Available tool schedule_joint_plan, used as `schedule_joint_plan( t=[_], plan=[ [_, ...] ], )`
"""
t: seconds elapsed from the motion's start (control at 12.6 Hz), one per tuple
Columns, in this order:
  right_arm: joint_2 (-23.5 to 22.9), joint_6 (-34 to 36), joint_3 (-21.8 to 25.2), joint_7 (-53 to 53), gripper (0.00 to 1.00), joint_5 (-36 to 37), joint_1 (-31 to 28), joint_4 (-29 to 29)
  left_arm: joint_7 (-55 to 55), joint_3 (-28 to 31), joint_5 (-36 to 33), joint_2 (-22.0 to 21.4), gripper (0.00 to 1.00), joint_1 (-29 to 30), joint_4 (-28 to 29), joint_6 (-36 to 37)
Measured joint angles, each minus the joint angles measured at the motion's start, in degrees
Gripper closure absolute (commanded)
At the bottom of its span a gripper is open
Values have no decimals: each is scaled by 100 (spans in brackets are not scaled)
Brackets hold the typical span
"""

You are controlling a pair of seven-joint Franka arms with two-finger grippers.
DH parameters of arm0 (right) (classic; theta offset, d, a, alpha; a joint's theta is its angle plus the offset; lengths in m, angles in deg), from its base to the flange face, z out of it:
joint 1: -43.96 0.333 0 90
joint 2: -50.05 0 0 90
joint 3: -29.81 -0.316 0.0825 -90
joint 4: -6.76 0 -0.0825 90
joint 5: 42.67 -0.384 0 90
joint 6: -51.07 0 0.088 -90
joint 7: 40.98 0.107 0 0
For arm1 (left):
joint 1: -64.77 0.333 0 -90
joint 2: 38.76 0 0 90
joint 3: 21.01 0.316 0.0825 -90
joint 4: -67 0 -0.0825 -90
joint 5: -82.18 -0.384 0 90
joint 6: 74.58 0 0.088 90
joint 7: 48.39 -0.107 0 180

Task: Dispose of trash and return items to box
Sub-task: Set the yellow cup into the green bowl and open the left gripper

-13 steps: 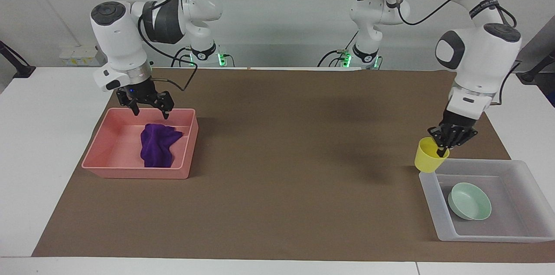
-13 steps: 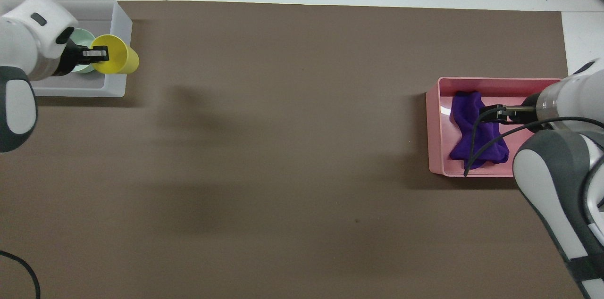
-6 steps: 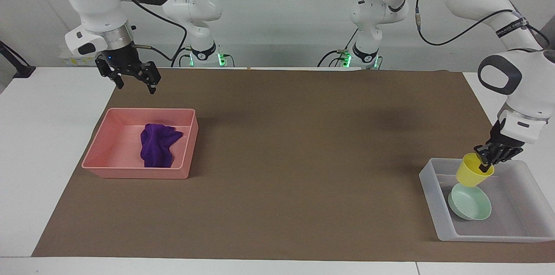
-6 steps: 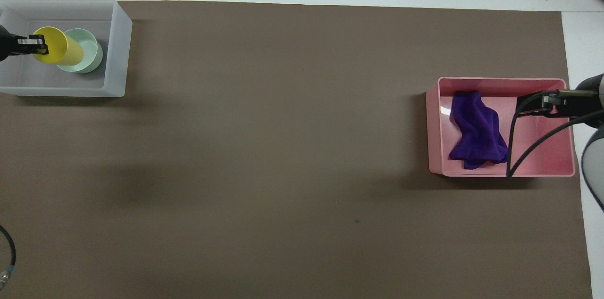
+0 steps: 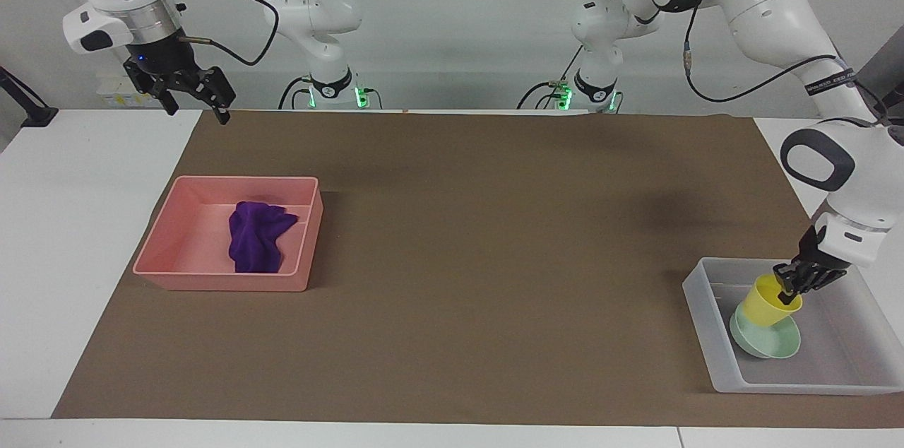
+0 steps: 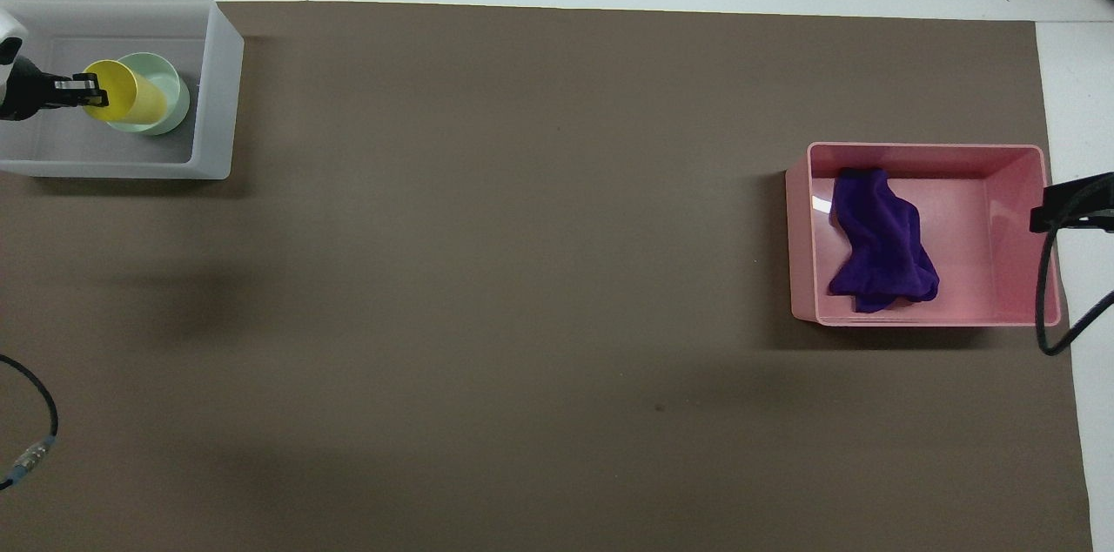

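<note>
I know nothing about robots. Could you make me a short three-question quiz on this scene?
1. True or false: the deep-purple cloth rag lies in the pink rectangular tray.
2. The left gripper is shut on the: A) pale mint-green bowl B) small yellow plastic cup C) rag
3. Fill in: the bowl sits in the translucent whitish-grey ____.

Key: 1 true; 2 B; 3 tray

White table under a brown mat

The white table (image 5: 85,236) carries a brown mat (image 5: 452,257) over most of its top. On the mat sit a pink tray (image 5: 212,278) toward the right arm's end and a translucent whitish-grey box (image 5: 706,335) toward the left arm's end, well apart.
</note>
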Motion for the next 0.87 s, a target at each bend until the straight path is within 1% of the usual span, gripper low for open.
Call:
schedule_joint_plan(
  t=[0.24,0.32,0.4,0.48,0.64,0.71,0.79,0.87],
  plan=[
    [0,37,-69,0,0,-141,-116,-25,-107,1,44,114,100,17,61,-235],
    [0,37,-152,0,0,-181,-209,-25,-117,1,59,134,94,18,81,-283],
    [0,38,-201,0,0,-191,-250,-26,-124,1,67,139,60,18,98,-293],
    [0,38,-226,0,0,-194,-263,-26,-129,0,70,139,34,18,105,-293],
    [0,38,-243,0,0,-194,-265,-26,-147,-7,72,139,27,18,108,-288],
    [0,38,-246,0,0,-195,-265,-26,-156,-13,72,136,12,18,107,-278],
    [0,38,-252,0,0,-195,-265,-26,-167,-20,72,120,0,12,99,-267],
    [3,38,-256,0,0,-196,-265,-26,-176,-23,72,61,0,-3,87,-242]
  ],
)
